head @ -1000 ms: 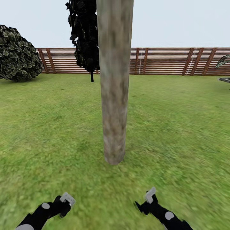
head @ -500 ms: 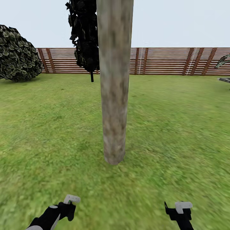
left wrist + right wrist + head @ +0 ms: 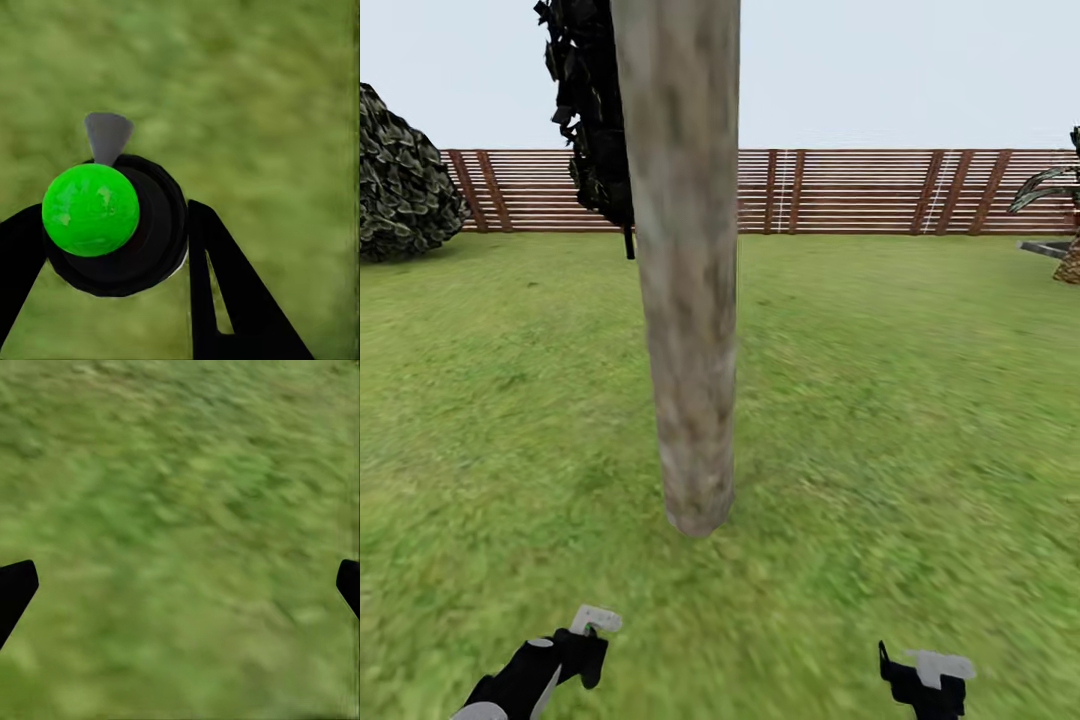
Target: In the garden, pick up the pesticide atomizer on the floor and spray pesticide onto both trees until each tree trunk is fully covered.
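Tree trunk stands upright on grass, centre-front of robot, apart from both arms. Left gripper pinches atomizer, green ball top, black body, grey nozzle. Right gripper spread wide, empty, over grass. Fence at rear; bush far left.

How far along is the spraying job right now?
Pickup looks done: the left gripper is shut on the atomizer, green ball with grey nozzle. In hand: the robot faces one tree trunk. Left: the trunk shows no pale specks, so spraying seems not begun, and the second tree stands farther back. The right gripper is open over grass.
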### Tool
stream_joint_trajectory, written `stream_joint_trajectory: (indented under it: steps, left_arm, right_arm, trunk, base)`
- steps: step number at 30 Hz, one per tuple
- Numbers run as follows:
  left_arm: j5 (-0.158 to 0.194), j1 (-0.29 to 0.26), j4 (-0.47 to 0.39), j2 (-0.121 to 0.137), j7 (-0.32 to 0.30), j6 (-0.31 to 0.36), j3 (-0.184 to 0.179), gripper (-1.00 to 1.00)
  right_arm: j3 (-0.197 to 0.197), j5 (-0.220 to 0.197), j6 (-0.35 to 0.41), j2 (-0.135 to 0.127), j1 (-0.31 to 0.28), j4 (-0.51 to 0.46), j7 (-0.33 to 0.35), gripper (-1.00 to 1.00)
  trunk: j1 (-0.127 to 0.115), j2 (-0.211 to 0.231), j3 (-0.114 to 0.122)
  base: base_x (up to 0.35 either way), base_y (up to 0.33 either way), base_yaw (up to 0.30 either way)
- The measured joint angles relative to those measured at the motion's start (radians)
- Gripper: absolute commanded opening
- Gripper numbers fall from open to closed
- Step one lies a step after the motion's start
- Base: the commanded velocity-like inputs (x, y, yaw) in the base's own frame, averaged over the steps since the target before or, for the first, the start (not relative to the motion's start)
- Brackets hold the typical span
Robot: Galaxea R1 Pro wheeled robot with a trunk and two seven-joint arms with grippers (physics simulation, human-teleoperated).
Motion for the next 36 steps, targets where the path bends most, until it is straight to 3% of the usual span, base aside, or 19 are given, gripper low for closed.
stream_joint_trajectory:
  steps: [2,6,20,23,24,25,29,30,31,32,34,36]
  left_arm:
    - [0.0,0.0,0.0,-0.002,0.0,0.0,0.0,-1.0]
    - [0.009,-0.001,0.0,-0.006,0.003,-0.01,0.008,-1.0]
    - [0.01,0.0,0.0,-0.007,0.003,-0.013,0.01,-1.0]
    - [0.012,-0.003,-0.001,-0.041,0.005,-0.015,0.005,-1.0]
    - [0.009,-0.011,-0.003,-0.093,0.042,-0.014,0.003,-1.0]
    - [0.014,-0.03,-0.002,-0.128,0.058,-0.008,0.001,-1.0]
    - [0.009,-0.061,-0.053,-0.091,0.059,0.0,0.007,-1.0]
    - [0.009,-0.064,-0.075,-0.072,0.059,0.001,0.009,-1.0]
    - [0.014,-0.061,-0.109,-0.036,0.057,0.002,0.012,-1.0]
    - [0.014,-0.06,-0.108,-0.034,0.058,0.002,0.012,-1.0]
    - [0.019,-0.06,-0.101,-0.058,0.06,0.003,0.013,-1.0]
    - [0.019,-0.061,-0.108,-0.107,0.064,0.011,0.012,-1.0]
  right_arm:
    - [0.0,-0.032,0.0,0.0,0.0,0.0,-0.001,1.0]
    - [0.003,-0.053,0.001,0.0,0.0,0.003,0.001,1.0]
    - [0.002,-0.053,0.0,0.0,0.0,0.003,0.001,1.0]
    - [0.001,-0.053,0.0,0.0,0.0,0.002,0.0,1.0]
    - [0.001,-0.053,0.001,0.0,0.0,0.002,0.0,1.0]
    - [0.001,-0.054,0.001,-0.001,0.0,0.002,0.0,1.0]
    - [0.001,-0.053,0.001,-0.001,0.0,0.002,0.0,1.0]
    - [0.001,-0.053,0.001,-0.001,0.0,0.002,0.0,1.0]
    - [0.001,-0.054,0.001,-0.003,0.0,0.002,0.0,1.0]
    - [0.001,-0.053,0.001,-0.003,0.0,0.002,0.0,1.0]
    - [0.001,-0.053,0.001,-0.003,0.0,0.003,0.001,1.0]
    - [0.001,-0.054,0.001,-0.004,0.0,0.002,0.001,1.0]
  trunk:
    - [0.0,0.0,0.0]
    - [0.001,0.0,0.0]
    - [0.001,0.0,0.0]
    - [0.001,0.0,0.0]
    - [0.001,0.0,0.0]
    - [0.0,0.0,0.0]
    - [0.0,0.0,0.0]
    - [0.0,0.0,0.0]
    - [0.0,0.0,0.0]
    - [0.001,0.0,0.0]
    - [0.001,0.0,0.0]
    - [0.001,0.0,0.0]
  base:
    - [0.259,-0.173,-0.292]
    - [0.105,-0.104,-0.27]
    - [-0.032,-0.077,-0.069]
    - [-0.052,-0.071,-0.111]
    - [-0.002,-0.003,-0.005]
    - [-0.001,-0.001,-0.002]
    - [0.0,0.0,0.0]
    - [0.0,0.0,0.0]
    - [0.0,0.0,0.0]
    - [0.0,0.0,0.0]
    - [0.0,0.0,0.0]
    - [0.0,0.0,0.0]
